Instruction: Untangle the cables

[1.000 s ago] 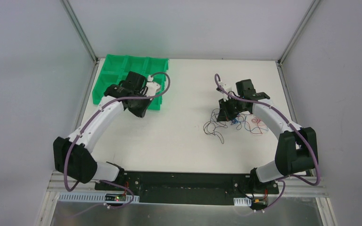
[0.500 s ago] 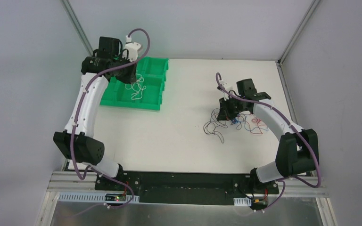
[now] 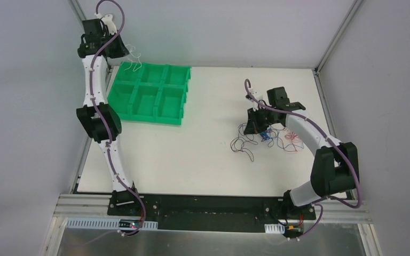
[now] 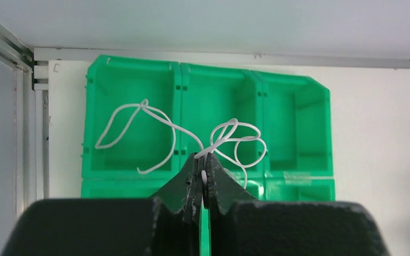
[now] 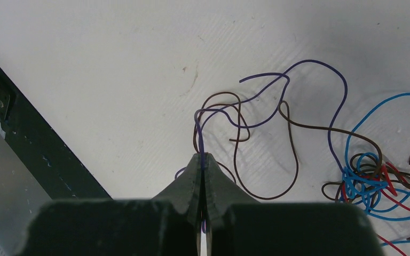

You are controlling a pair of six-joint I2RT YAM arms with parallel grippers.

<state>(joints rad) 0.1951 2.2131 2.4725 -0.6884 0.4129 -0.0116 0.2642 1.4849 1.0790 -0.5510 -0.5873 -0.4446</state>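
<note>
My left gripper (image 4: 203, 160) is shut on a white cable (image 4: 229, 133), whose loops dangle above the green bin (image 4: 133, 60). In the top view the left arm is stretched high toward the far left corner, with the left gripper (image 3: 123, 52) and white cable (image 3: 133, 63) over the bin's back edge. My right gripper (image 5: 203, 157) is shut on a purple cable (image 5: 261, 88) just above the table. A brown cable (image 5: 293, 160) loops beside it, and a blue, red and brown tangle (image 5: 368, 184) lies to its right. From above, the right gripper (image 3: 250, 129) sits at the left of the tangle (image 3: 272, 140).
The green bin (image 3: 149, 95) has several compartments and stands at the table's far left. Metal frame posts (image 3: 88, 26) rise at the far corners, close to the raised left arm. The dark base rail (image 3: 208, 210) runs along the near edge.
The left arm rose from the green bin and swung up toward the far left corner, carrying the white cable with it. The right arm stayed nearly still on the tangle.
</note>
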